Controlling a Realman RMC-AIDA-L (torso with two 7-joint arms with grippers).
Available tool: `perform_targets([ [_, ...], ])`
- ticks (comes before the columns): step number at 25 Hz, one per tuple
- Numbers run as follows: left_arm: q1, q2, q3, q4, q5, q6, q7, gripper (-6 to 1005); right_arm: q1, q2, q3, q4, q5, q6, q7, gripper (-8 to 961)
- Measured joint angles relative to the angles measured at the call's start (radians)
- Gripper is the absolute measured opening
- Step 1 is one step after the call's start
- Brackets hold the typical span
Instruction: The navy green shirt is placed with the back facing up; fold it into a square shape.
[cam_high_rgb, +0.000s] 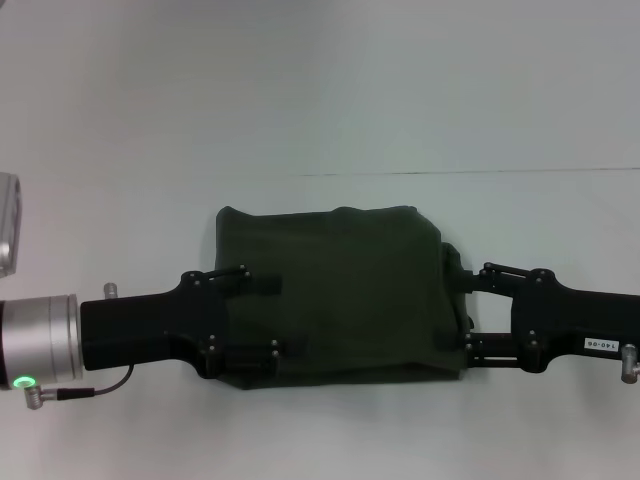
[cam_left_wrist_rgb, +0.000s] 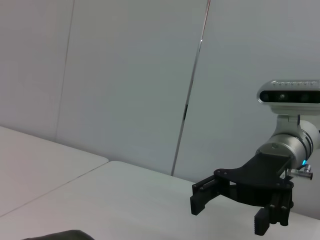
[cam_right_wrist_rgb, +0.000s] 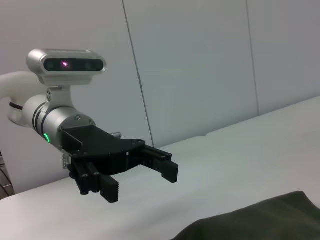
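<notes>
From above, on the white table (cam_high_rgb: 320, 110), the navy green shirt (cam_high_rgb: 345, 290) lies folded between both arms; left gripper (cam_high_rgb: 262, 317) and right gripper (cam_high_rgb: 468, 310) reach level, fingers spread. Left wrist view: right gripper (cam_left_wrist_rgb: 227, 212) open above the table. Right wrist view: left gripper (cam_right_wrist_rgb: 142, 177) open beside the shirt's edge (cam_right_wrist_rgb: 260, 220)

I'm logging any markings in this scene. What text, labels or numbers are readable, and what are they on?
One small white label with dark characters, too blurred to read, on the right arm behind the right gripper.
No text on the dark olive-green folded shirt, the left gripper or the white table.
</notes>
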Motion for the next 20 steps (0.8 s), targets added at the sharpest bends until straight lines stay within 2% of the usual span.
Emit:
perform_targets([
  [20, -0.001, -0.003, 0.0, 0.0, 0.0, -0.003, 0.004, 900, 0.002, 0.003, 0.001, 0.0, 0.0, 0.007, -0.002, 896],
])
